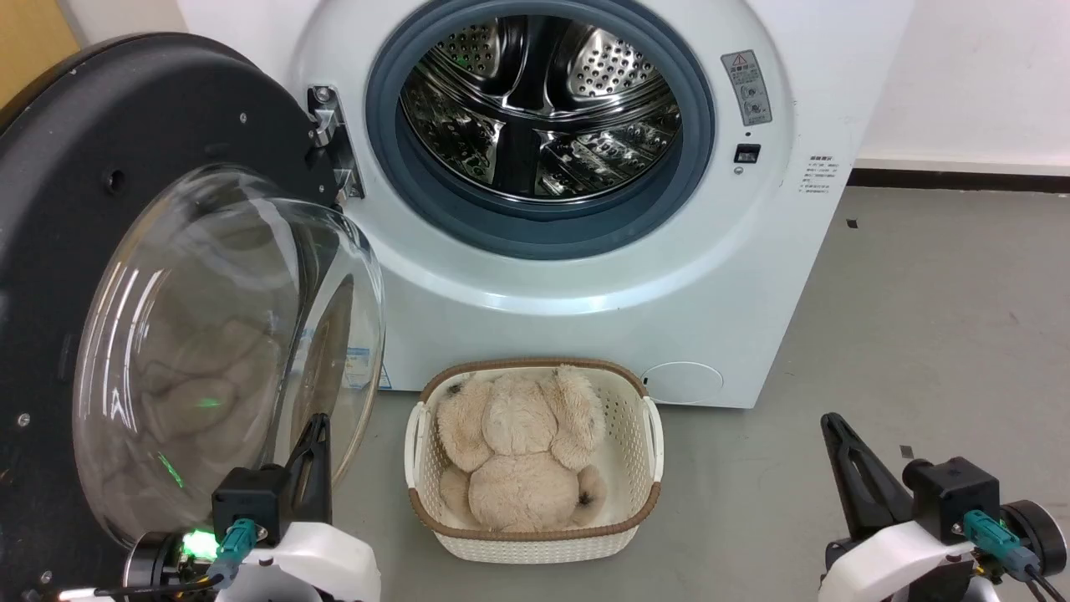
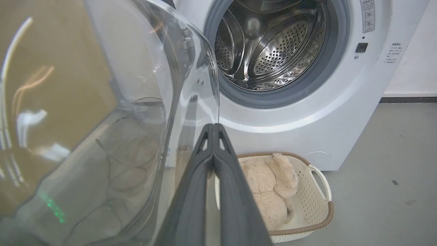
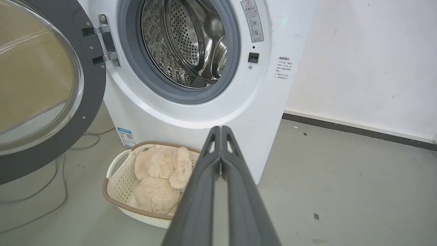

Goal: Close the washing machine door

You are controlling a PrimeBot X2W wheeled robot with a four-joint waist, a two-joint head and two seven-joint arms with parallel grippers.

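We see the washing machine door (image 1: 50, 209) swung wide open to the left of the round opening, its matte black inner face turned toward us. Its bulging glass bowl window (image 1: 226, 334) juts out into the room and reflects the surroundings. A metal hinge (image 1: 330, 142) joins the door to the white washing machine (image 1: 585, 284) at the opening's left edge. Around the opening runs a grey rubber gasket (image 1: 698, 134), and behind it the perforated steel drum (image 1: 535, 109) is in plain sight. Small stickers (image 1: 746, 88) sit on the front panel to the right of the opening.

Our left gripper (image 1: 318, 426) rises at the lower left with its two dark fingers pressed together and nothing between them. In the left wrist view its tip lies right at the curved edge of the glass bowl; we cannot tell whether it touches the glass. Our right gripper (image 1: 829, 422) stands at the lower right, well apart from the door and the machine. Its fingers are likewise pressed together and hold nothing.

On the grey floor (image 1: 919, 334) just in front of the machine stands a white perforated basket (image 1: 648, 435) with a brown woven rim. A beige plush toy (image 1: 522, 451) lies inside it. In the right wrist view a thin cable (image 3: 41, 191) trails on the floor below the open door, and a white wall (image 3: 368, 61) stands to the machine's right.
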